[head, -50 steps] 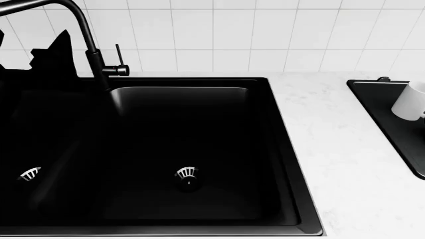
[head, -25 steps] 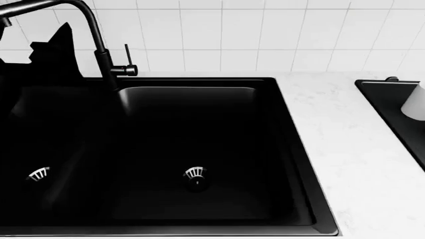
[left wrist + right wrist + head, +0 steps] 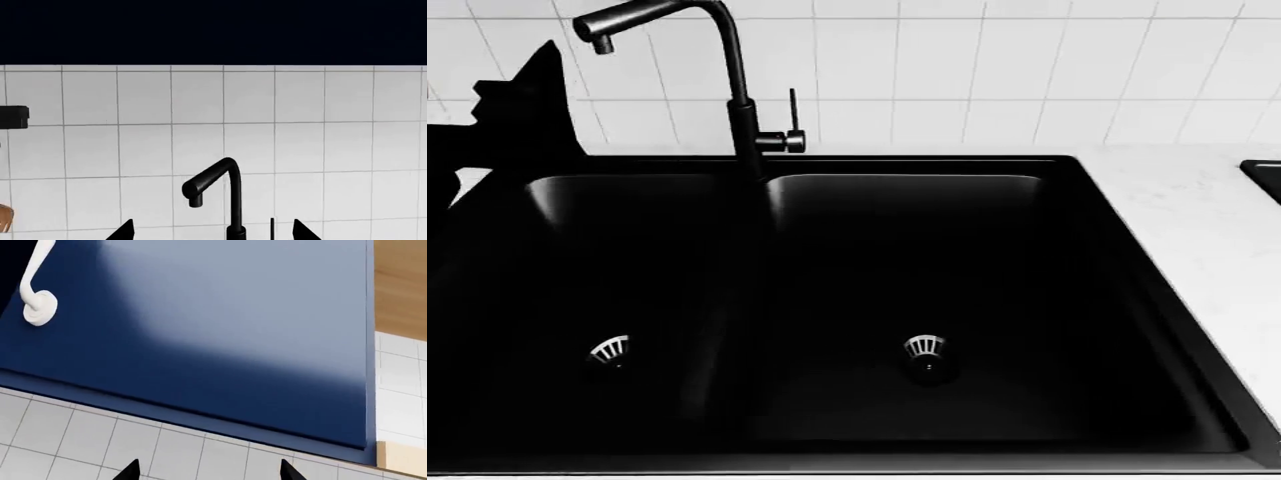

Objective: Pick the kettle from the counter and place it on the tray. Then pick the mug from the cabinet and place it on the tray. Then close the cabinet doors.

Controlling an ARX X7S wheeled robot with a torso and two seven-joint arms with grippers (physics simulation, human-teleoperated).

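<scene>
Black double sink [image 3: 827, 300] fills the head view, faucet [image 3: 727, 80] at 12 o'clock, white marble surface [image 3: 1208, 230] at 3 o'clock with a sliver of black tray [image 3: 1268, 178] at the frame edge. Kettle and mug out of sight. Left claw [image 3: 212, 231] spread, tips either side of the faucet. Right claw [image 3: 210, 471] spread, facing a blue cabinet door [image 3: 220, 340] with white handle [image 3: 37, 295].

White tiled wall [image 3: 988, 70] behind black double sink [image 3: 868, 300] with black faucet [image 3: 727, 70]; blue cabinet door [image 3: 220, 330], white handle [image 3: 37, 290].
</scene>
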